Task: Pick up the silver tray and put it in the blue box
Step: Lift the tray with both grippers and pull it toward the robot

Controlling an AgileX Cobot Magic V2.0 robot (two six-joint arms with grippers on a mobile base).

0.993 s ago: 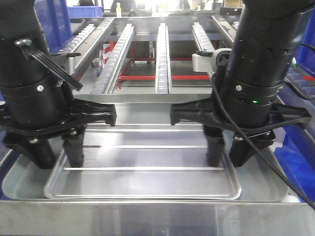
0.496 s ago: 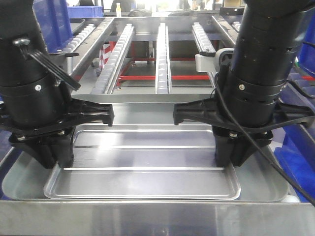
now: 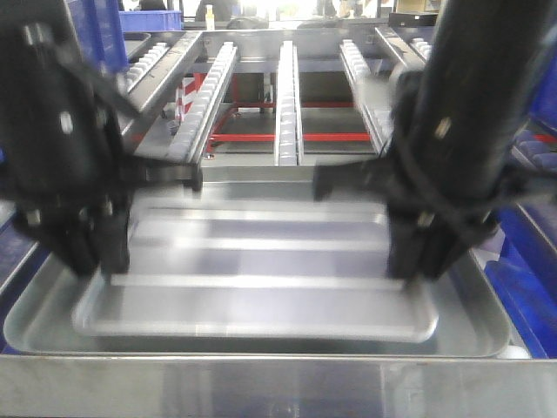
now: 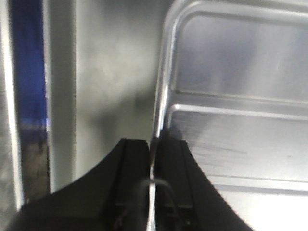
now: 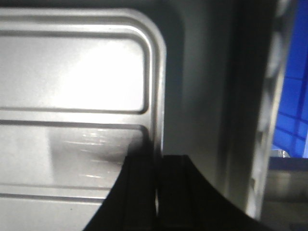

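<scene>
Grasp stage done, transport not. We see the left gripper (image 3: 94, 266) clamped on the left rim of the silver tray (image 3: 261, 300), and the right gripper (image 3: 422, 272) clamped on its right rim. Wrist views confirm both. In the left wrist view the left gripper (image 4: 153, 159) has its two black fingers (image 4: 132, 163) pressed together with the rolled rim between them, no gap visible. In the right wrist view the right gripper (image 5: 158, 168) does the same on the opposite rim, one finger inside the tray, one outside.

Tray position: silver tray sits over the larger grey tray (image 3: 35, 324), within its outline. In the front view its near edge is motion-blurred and throws a dark shadow on the grey tray below, so we judge it is off the surface, roughly level, maybe slightly higher on the left. We cannot tell how high. Ribs on the bottom of the silver tray (image 4: 231, 110) are visible and nothing lies in it.

Left to do: carry the tray sideways and set it in the blue box (image 3: 526, 283). We take the blue plastic at the right edge of the front view to be that box, but only a slice shows, and its opening is out of frame. More blue bins sit behind the roller conveyor (image 3: 287, 96), so we are not sure which one is the target.

Progress, as we judge it: tray gripped at both ends and lift apparently under way. Move to the box and release not yet done.
</scene>
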